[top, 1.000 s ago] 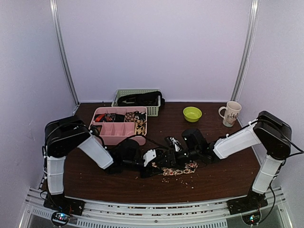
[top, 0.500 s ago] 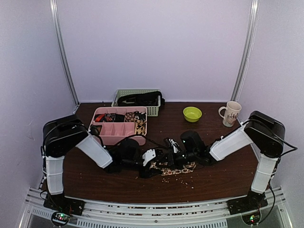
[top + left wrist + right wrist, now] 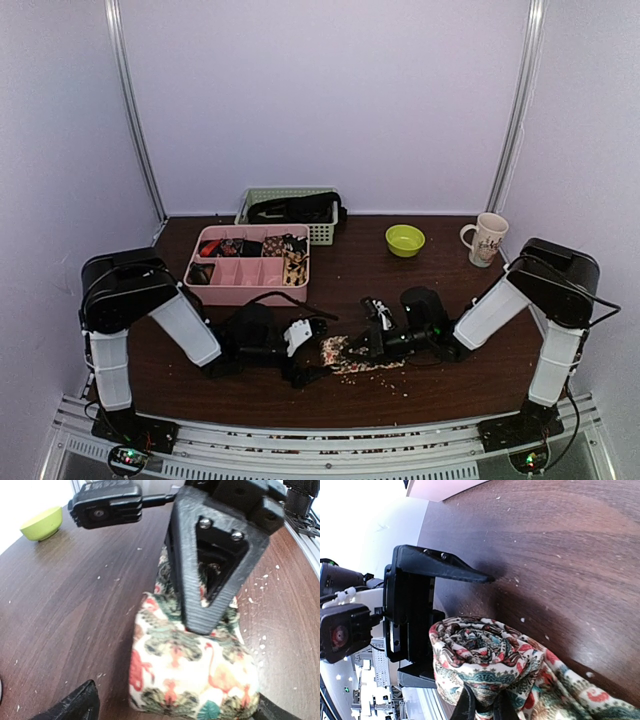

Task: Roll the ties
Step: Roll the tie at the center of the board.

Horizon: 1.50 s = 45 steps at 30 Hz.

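Handling the flamingo-print tie (image 3: 192,672) comes down to how soft it is. I judge it light, limp and a little slick, so the coil is likely to spring loose the moment you ease off the pressure. It lies on the wooden table (image 3: 470,385), near the front edge between the two arms. Most of it is wound into a fat roll, with a short tail trailing toward the right arm.

Your right gripper (image 3: 366,342) has its fingers (image 3: 210,565) drawn narrow, pinching fabric at the core of the roll. Your left gripper (image 3: 305,357) has its fingers (image 3: 75,706) spread wide on either side of the roll, holding nothing. I cannot tell whether they touch the cloth.

Take hold across the outer wraps at the middle of the roll, squeezing only enough to keep the layers together. Avoid the loose tail, which would probably just unwind. Other rolled ties (image 3: 292,262) sit in the pink divided tray (image 3: 245,295) behind.
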Each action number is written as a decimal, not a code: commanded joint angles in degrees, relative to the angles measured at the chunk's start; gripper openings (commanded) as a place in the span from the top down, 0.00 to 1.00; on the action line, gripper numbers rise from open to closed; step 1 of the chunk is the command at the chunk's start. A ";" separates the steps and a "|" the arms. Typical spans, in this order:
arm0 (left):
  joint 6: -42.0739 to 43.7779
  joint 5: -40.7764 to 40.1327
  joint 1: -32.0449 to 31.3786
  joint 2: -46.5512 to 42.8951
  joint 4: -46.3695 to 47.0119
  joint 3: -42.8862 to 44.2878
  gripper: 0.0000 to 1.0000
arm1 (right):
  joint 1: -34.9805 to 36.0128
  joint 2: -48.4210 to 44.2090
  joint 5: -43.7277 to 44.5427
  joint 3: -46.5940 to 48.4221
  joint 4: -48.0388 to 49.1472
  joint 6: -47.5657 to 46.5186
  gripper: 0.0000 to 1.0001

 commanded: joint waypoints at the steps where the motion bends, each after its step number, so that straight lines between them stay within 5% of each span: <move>1: 0.88 -2.50 -2.37 1.80 4.99 0.69 0.05 | -1.92 2.37 3.79 -3.94 -12.52 -1.79 1.00; 8: 1.81 -2.68 -3.08 6.18 13.61 2.81 0.08 | -3.32 -0.70 6.45 -4.79 -18.80 -5.09 1.00; 14: 4.93 -1.09 -3.18 8.31 9.77 7.85 0.16 | -3.28 -0.54 6.16 -3.75 -20.64 -6.36 1.00; 22: 5.97 1.14 -3.36 8.89 3.70 8.81 0.51 | -2.28 -2.62 1.49 -3.06 -16.78 -5.28 1.00; 24: 5.43 1.60 -3.36 8.37 3.24 7.75 0.59 | -2.17 -3.88 0.22 -2.85 -16.16 -4.84 0.94; 27: 4.03 2.44 -3.36 7.79 3.10 5.90 0.66 | -2.27 -7.93 0.73 -2.21 -18.86 -5.82 0.71; 31: 2.76 3.12 -3.36 7.72 3.12 4.71 0.68 | -2.20 -12.31 2.74 -0.14 -24.58 -8.08 0.60; 40: 2.65 3.47 -3.40 7.91 2.54 5.05 0.68 | -1.79 -10.10 2.23 4.40 -27.01 -9.16 0.66; 45: 2.70 3.40 -3.36 8.17 1.45 5.62 0.64 | -0.49 -7.81 1.67 5.80 -26.37 -8.95 0.78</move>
